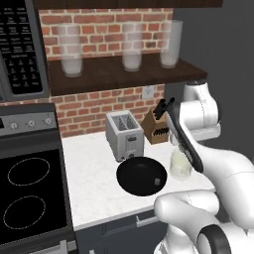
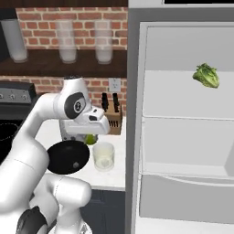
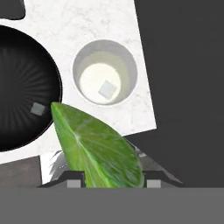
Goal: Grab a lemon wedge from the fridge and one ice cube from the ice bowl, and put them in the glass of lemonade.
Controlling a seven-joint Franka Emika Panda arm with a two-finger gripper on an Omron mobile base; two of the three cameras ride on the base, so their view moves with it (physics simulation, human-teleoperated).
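My gripper (image 3: 113,183) is shut on a green lemon wedge (image 3: 98,148), which I hold above the counter's edge. The wedge (image 2: 90,139) hangs just left of and above the glass of lemonade (image 2: 103,156). In the hand view the glass (image 3: 81,65) lies ahead, with a small ice cube (image 3: 107,89) floating in its pale liquid. The ice bowl (image 3: 22,70) is to the left and holds one cube (image 3: 38,109). In the left base view the bowl (image 1: 134,178) sits beside the glass (image 1: 180,166). The fridge (image 2: 135,114) stands open at the right.
A silver toaster (image 1: 124,135) and a knife block (image 1: 156,126) stand behind the bowl. Three tall frosted glasses (image 1: 132,47) line the shelf above. The stove top (image 1: 30,198) is at the left. A lettuce (image 2: 206,75) lies on a fridge shelf.
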